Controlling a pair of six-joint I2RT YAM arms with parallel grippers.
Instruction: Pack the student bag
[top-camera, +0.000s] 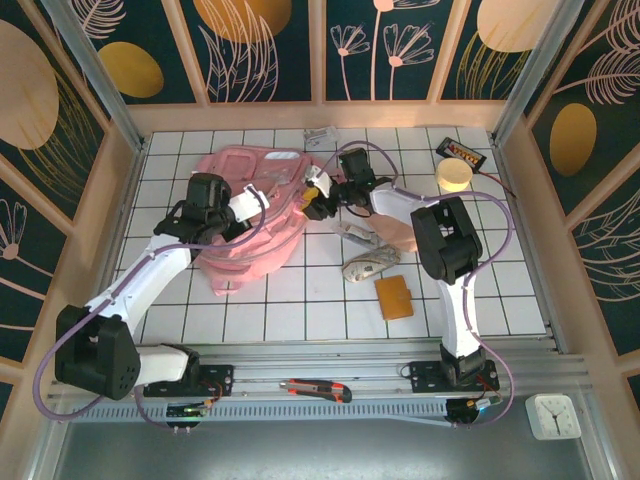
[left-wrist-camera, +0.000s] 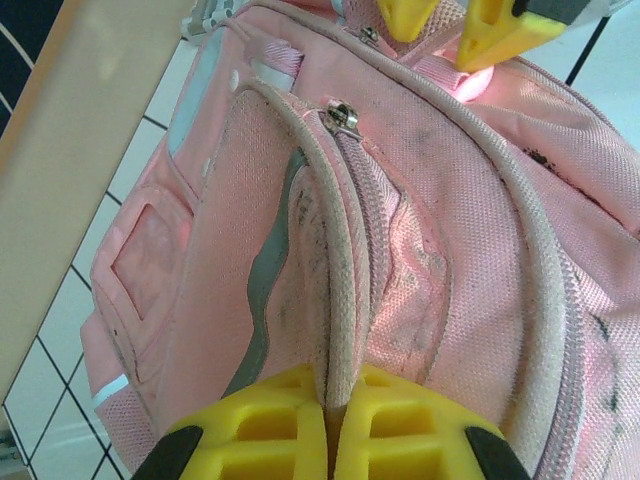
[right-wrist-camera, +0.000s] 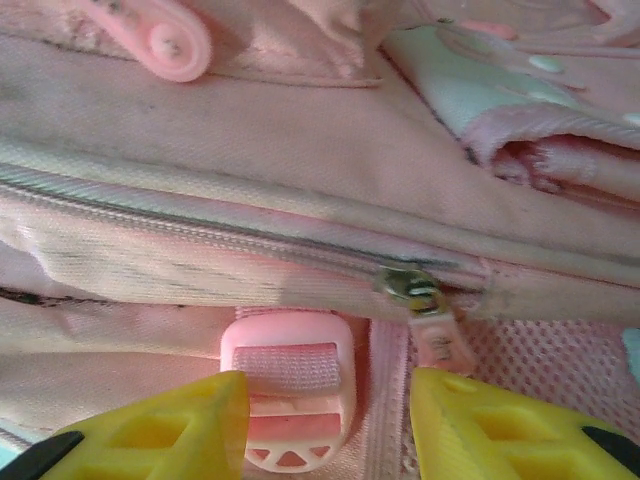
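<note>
The student bag (top-camera: 250, 235), a big soft pink backpack, lies at the middle left of the tiled table. My left gripper (top-camera: 258, 205) is shut on the piped edge of its front pocket; in the left wrist view the yellow fingers (left-wrist-camera: 290, 410) pinch that seam (left-wrist-camera: 335, 300) below a zip slider (left-wrist-camera: 343, 118). My right gripper (top-camera: 314, 198) stands open at the bag's right side. In the right wrist view its gripper (right-wrist-camera: 330, 410) straddles a pink strap buckle (right-wrist-camera: 290, 390), which sits loose between the jaws, with a zip pull (right-wrist-camera: 425, 300) just above the right finger.
Right of the bag lie a pale pink pouch (top-camera: 397, 233), a grey pencil case and a brown wallet (top-camera: 394, 297). A yellow tape roll (top-camera: 454, 176) and a black box (top-camera: 461, 154) sit at the back right. A red-black knife (top-camera: 315, 390) rests on the front rail.
</note>
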